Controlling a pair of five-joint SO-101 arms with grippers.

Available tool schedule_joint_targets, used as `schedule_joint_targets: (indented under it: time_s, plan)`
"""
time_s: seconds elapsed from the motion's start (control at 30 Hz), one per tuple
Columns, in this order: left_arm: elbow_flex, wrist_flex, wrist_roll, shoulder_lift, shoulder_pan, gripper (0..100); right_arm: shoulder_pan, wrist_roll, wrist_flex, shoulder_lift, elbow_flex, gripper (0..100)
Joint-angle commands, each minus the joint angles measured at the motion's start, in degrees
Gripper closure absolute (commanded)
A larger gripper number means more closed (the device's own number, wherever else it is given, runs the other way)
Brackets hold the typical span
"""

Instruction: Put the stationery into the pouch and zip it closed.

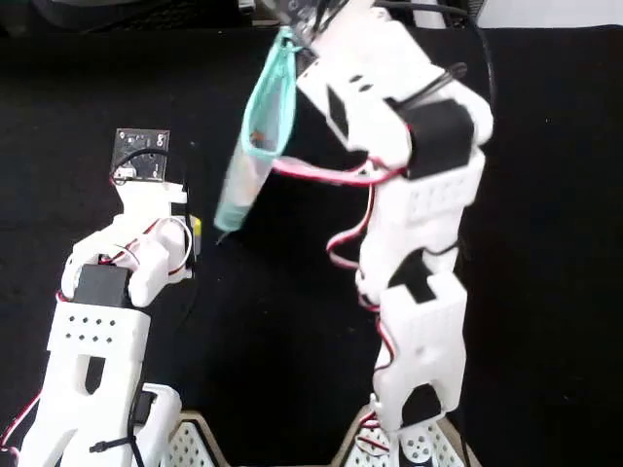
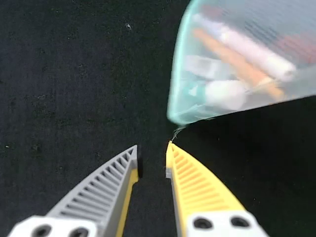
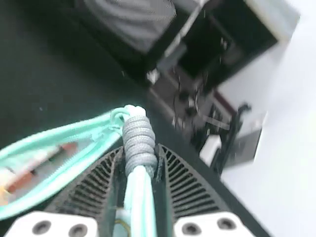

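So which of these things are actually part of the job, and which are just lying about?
Part of the job: the mint pouch, hanging by its zip pull from the right end effector; the stationery inside it; the left end effector, open near the pouch's bottom corner.
Just there: the black table; furniture in the room behind.

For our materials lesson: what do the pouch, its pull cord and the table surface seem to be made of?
Pouch: probably soft plastic, frosted mint, since pens show through it. Pull cord: seemingly woven textile, grey, wound in visible coils. Table surface: likely black cloth or felt, matte with specks of lint.
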State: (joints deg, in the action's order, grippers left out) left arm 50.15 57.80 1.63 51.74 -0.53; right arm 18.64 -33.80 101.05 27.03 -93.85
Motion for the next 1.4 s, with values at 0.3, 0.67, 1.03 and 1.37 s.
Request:
schedule_joint_targets:
  time_s: [0.3, 0.67, 1.03, 1.37]
  plan:
    - [2.59, -1.32, 0.53, 17.49, 1.80, 89, 11.78, 4.66, 0.18, -14.11, 10.15, 98.7]
    - [2.51, -4.48, 1.76, 24.53, 15.34, 89, 12.66, 7.74, 0.00, -34.59, 38.64, 98.7]
    - [-6.02, 12.75, -12.84, 25.05, 4.53, 88, 16.35, 7.74, -18.29, -56.31, 75.91, 98.7]
    - [-21.76, 29.19, -10.20, 25.05, 1.10, 77, 14.24, 7.30, -35.78, -59.74, 88.84, 98.7]
